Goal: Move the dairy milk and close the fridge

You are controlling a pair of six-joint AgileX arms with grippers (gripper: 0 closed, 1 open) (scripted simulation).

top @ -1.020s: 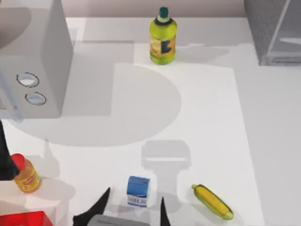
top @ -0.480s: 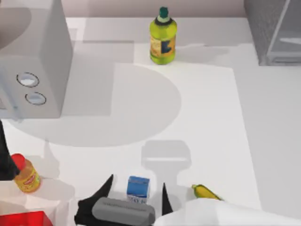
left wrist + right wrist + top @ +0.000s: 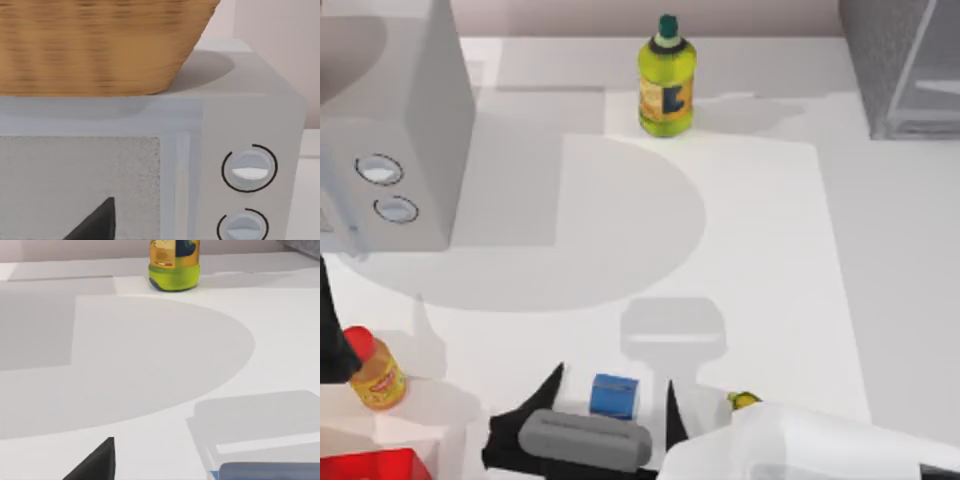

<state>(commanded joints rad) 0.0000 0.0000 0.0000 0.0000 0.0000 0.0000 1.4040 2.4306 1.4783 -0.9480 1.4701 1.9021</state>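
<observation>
The dairy milk (image 3: 614, 395), a small blue-topped carton, stands near the table's front edge, a little left of centre. My right gripper (image 3: 614, 378) is open, with one dark finger on each side of the carton and its grey body covering the carton's lower half. In the right wrist view the carton's blue top (image 3: 270, 472) shows at the edge, beside one fingertip (image 3: 97, 462). The fridge (image 3: 892, 60), dark grey and speckled with a pale door panel, stands at the back right corner. My left arm (image 3: 328, 335) is parked at the left edge, its gripper open and facing the dialled box.
A light grey box with two dials (image 3: 390, 150) fills the back left, with a wicker basket (image 3: 100, 45) on top. A yellow-green bottle (image 3: 666, 85) stands at back centre. A small orange bottle (image 3: 375, 372) and a red block (image 3: 370, 465) sit front left. Corn (image 3: 743, 401) peeks from under my right arm.
My right gripper has moved away from the front edge until its fingers straddle the milk. The white right arm now covers most of the corn.
</observation>
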